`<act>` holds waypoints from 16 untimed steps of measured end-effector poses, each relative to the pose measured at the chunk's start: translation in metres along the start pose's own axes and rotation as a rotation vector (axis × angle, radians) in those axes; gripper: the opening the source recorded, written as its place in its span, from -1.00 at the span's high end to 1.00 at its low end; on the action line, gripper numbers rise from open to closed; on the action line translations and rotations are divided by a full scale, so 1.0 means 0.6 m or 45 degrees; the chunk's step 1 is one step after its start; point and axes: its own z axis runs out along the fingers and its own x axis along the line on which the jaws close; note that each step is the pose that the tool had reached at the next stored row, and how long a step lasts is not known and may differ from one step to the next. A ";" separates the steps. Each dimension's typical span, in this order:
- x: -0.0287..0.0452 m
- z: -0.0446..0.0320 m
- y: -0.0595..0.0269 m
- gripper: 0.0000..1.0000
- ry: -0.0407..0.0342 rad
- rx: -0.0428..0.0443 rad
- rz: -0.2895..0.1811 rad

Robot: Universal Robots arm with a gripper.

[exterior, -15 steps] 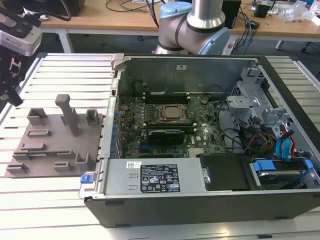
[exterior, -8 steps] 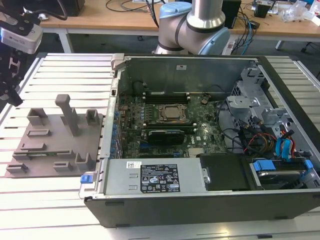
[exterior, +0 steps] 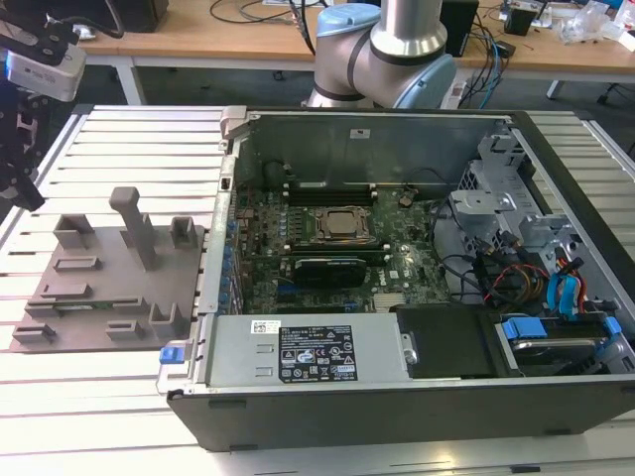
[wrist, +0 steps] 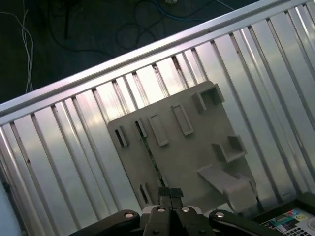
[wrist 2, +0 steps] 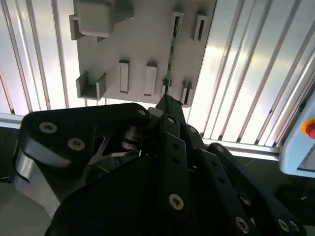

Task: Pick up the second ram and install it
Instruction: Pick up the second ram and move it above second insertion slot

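Note:
The second ram [wrist 2: 171, 54] is a thin green stick standing on edge in the slots of the grey fixture plate [exterior: 99, 268]. It also shows in the first wrist view as a narrow dark line [wrist: 150, 158], and near the plate's front edge in the exterior view [exterior: 91, 303]. My gripper [exterior: 30, 198] hangs above the plate's far corner, at the exterior view's left, apart from the stick. In both wrist views its fingertips [wrist: 170, 192] are pressed together with nothing between them, in line with the ram's near end. The gripper [wrist 2: 165, 101] is shut.
The open computer case [exterior: 397, 129] lies at the exterior view's right of the plate, with its motherboard [exterior: 397, 268], square CPU socket [exterior: 340, 226] and dark memory slots [exterior: 327, 260]. Raised blocks and a tall post [exterior: 134, 223] stand on the plate. The slatted table [exterior: 119, 139] lies underneath.

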 end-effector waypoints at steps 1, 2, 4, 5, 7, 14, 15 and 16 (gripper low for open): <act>0.000 0.000 0.000 0.80 0.0011 -0.001 -0.026; 0.000 0.000 0.000 0.80 0.0020 -0.001 -0.049; 0.000 0.000 0.000 0.80 0.0047 -0.003 -0.118; 0.000 0.000 0.000 0.80 0.0057 -0.003 -0.139; 0.000 0.000 0.000 0.80 0.0075 -0.004 -0.184; 0.000 0.000 0.000 0.80 0.0138 -0.008 -0.342; 0.000 0.000 0.000 0.80 0.0151 -0.009 -0.374; 0.000 0.000 0.000 0.80 0.0156 -0.009 -0.382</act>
